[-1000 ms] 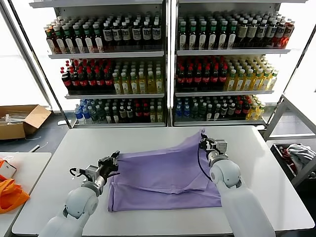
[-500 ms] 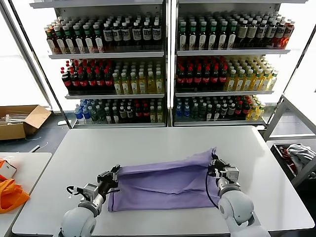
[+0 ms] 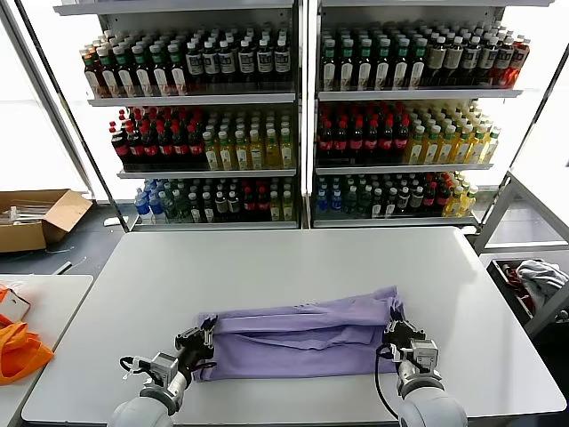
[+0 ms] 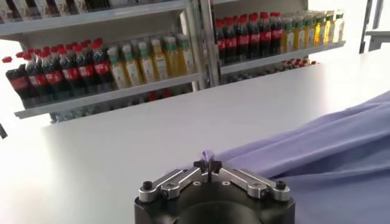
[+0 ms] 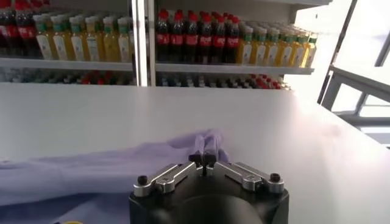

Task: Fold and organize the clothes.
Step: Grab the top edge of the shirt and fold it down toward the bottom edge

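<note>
The lavender T-shirt lies folded into a long low band across the near part of the white table. My left gripper is shut on the shirt's left end, and a small pinch of purple fabric pokes up between its fingertips. At the shirt's right end my right gripper is shut on a bunched fold of the cloth, which rises just beyond that gripper. Both hands sit low, close to the tabletop.
Tall shelves of drink bottles stand behind the table. A cardboard box sits on the floor at far left. Orange fabric lies on a side table at left. A bin with cloth stands at right.
Both grippers have drawn the shirt's far edge toward me and down. The raised right corner has dropped, and the cloth now lies as a narrower folded band.
</note>
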